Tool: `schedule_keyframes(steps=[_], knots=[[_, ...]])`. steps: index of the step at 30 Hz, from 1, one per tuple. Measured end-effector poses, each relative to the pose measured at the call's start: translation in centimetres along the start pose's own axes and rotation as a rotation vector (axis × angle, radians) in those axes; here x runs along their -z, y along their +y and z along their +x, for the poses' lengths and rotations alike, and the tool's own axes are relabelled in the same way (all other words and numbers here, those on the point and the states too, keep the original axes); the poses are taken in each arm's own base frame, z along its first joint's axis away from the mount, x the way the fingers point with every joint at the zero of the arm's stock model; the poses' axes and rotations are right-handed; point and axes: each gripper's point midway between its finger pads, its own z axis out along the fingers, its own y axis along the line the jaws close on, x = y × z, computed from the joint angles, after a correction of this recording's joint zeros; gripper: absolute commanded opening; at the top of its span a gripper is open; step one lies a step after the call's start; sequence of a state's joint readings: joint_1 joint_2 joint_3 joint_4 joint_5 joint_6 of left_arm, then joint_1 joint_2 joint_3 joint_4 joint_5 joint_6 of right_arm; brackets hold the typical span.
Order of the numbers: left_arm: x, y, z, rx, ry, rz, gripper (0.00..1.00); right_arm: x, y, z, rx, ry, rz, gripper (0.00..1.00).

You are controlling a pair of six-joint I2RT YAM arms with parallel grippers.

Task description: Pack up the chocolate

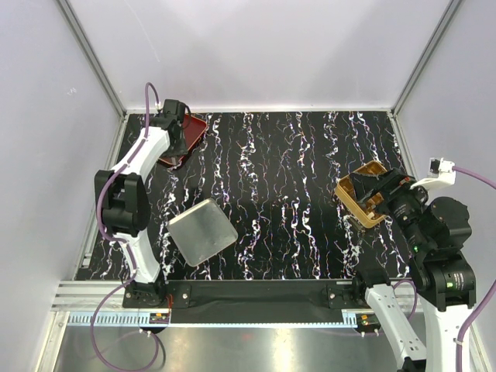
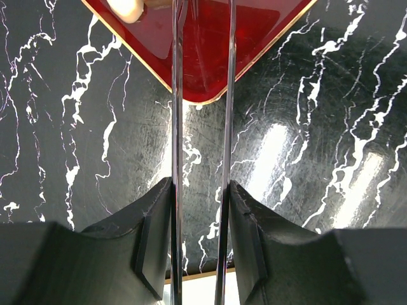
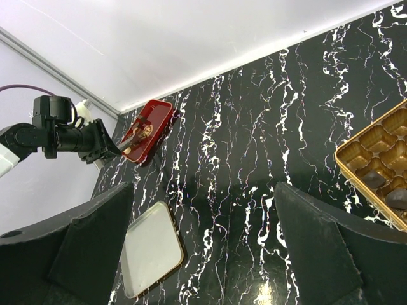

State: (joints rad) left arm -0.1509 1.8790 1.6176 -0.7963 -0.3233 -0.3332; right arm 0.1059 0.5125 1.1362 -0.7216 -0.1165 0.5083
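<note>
The left hand (image 2: 200, 187) is clenched on thin shiny tweezers (image 2: 177, 127) over the glossy red tray (image 2: 254, 38), where a rounded cream chocolate (image 2: 127, 7) is seen; the right hand (image 3: 203, 190) is spread near the gold box (image 3: 353, 151).

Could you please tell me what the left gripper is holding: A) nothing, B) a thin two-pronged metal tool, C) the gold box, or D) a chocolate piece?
B: in the left wrist view the left gripper grips a thin two-pronged metal tool whose prongs reach out over the red tray.
</note>
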Motion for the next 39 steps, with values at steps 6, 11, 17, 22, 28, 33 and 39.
schedule_keyframes(steps=[6, 11, 17, 22, 28, 33, 39], knots=[[-0.5, 0.3, 0.0, 0.004, 0.010, -0.008, 0.41, -0.1, -0.1, 0.1, 0.006, 0.002, 0.003, 1.00], [-0.7, 0.3, 0.0, 0.001, 0.013, -0.010, 0.41, -0.3, -0.3, 0.3, 0.006, 0.008, 0.007, 1.00], [-0.8, 0.4, 0.0, -0.007, 0.015, -0.011, 0.40, -0.5, -0.4, 0.4, 0.006, 0.007, 0.007, 1.00], [-1.1, 0.4, -0.2, -0.014, 0.014, -0.012, 0.36, -0.5, -0.3, 0.3, 0.007, 0.003, 0.005, 1.00], [-0.9, 0.3, -0.5, -0.029, 0.012, -0.007, 0.33, -0.5, -0.3, 0.3, 0.007, 0.003, 0.004, 1.00], [-0.8, 0.3, -0.4, -0.034, 0.018, -0.003, 0.32, -0.5, -0.3, 0.3, 0.006, 0.004, 0.004, 1.00], [0.2, 0.2, -0.3, -0.032, 0.014, 0.020, 0.31, -0.4, -0.2, 0.2, 0.004, 0.002, 0.002, 1.00]])
